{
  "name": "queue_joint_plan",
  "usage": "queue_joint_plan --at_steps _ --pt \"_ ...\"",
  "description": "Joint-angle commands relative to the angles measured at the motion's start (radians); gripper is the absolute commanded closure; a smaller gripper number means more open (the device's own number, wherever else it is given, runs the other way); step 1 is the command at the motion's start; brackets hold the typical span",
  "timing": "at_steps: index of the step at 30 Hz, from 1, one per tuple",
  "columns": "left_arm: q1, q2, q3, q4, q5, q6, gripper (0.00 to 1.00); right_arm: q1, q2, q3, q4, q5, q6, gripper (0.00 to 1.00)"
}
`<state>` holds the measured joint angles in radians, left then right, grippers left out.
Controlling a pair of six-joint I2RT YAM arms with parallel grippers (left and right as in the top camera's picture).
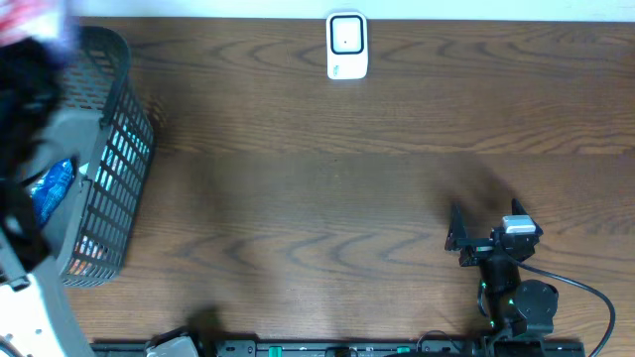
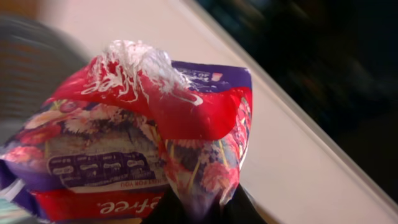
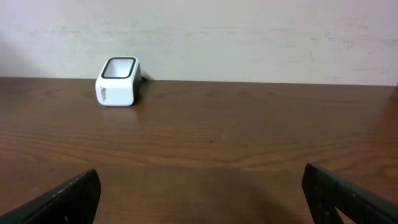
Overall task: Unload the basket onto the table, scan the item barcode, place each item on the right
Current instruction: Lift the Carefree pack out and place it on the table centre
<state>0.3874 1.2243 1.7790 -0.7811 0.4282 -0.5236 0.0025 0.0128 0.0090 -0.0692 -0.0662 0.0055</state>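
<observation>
Red-and-purple crinkly plastic packet (image 2: pixel 143 143) | left fingers (image 2: pixel 245 210) pinching its lower edge, holding it raised near grey mesh basket (image 1: pixel 119 169) | barcode not showing: needing turning, flat-faced, toward white boxy scanner (image 1: pixel 346 46) across brown wooden table (image 1: pixel 327 178) | right fingers (image 3: pixel 62 199) spread, waiting

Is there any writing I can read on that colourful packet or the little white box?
"free": upside down, white, on the red lower band of the packet.
The packet's other print: too blurred to read.
Side marking on the white scanner: too small to read.
</observation>
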Motion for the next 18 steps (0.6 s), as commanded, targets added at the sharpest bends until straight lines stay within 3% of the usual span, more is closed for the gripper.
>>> queue_joint_plan --at_steps 1,2,4,8,13,18 --pt "-0.307 0.016 0.004 0.020 0.029 0.087 0.93 0.006 -0.003 -0.003 -0.002 0.005 -0.014 0.01" --pt "-0.438 0.039 0.003 0.017 -0.044 0.159 0.93 0.006 -0.003 -0.003 -0.002 0.005 -0.014 0.01" --pt "-0.565 0.074 0.003 0.016 -0.160 0.223 0.93 0.006 -0.003 -0.003 -0.002 0.005 -0.014 0.01" --pt "-0.738 0.170 0.003 0.013 -0.378 0.243 0.93 0.006 -0.003 -0.003 -0.002 0.005 -0.014 0.01" --pt "-0.863 0.354 0.003 0.014 -0.422 0.234 0.93 0.006 -0.003 -0.003 -0.002 0.005 -0.014 0.01" --pt "-0.935 0.557 0.003 0.028 -0.422 0.116 0.93 0.006 -0.003 -0.003 -0.002 0.005 -0.014 0.01"
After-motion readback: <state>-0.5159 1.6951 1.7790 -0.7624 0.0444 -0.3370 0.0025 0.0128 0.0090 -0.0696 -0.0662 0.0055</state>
